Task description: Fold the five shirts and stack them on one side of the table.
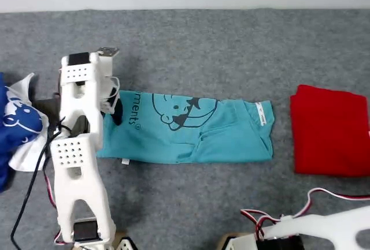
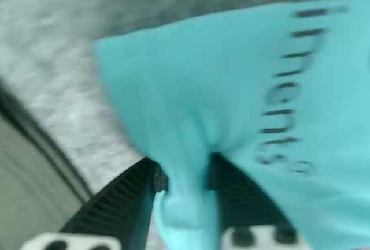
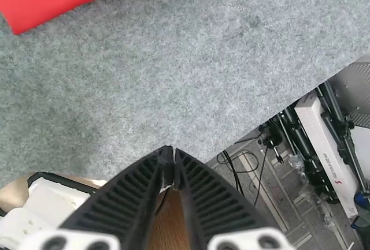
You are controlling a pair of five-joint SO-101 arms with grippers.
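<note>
While the left gripper [image 2: 182,172] pinches one end of the teal printed fabric shirt [image 1: 191,129], that shirt lies folded lengthwise mid-table. The right gripper [image 3: 173,157], closed and empty, hangs over the grey felt table cover [image 3: 191,71] near a folded red shirt [image 1: 329,131].

**Three colours on speckled grey table [image 1: 202,42]**
The teal shirt [image 1: 231,137] carried dark lettering and a cartoon; the red shirt [image 1: 329,131] was plain; the blue shirt [image 1: 8,140] showed white.
</note>
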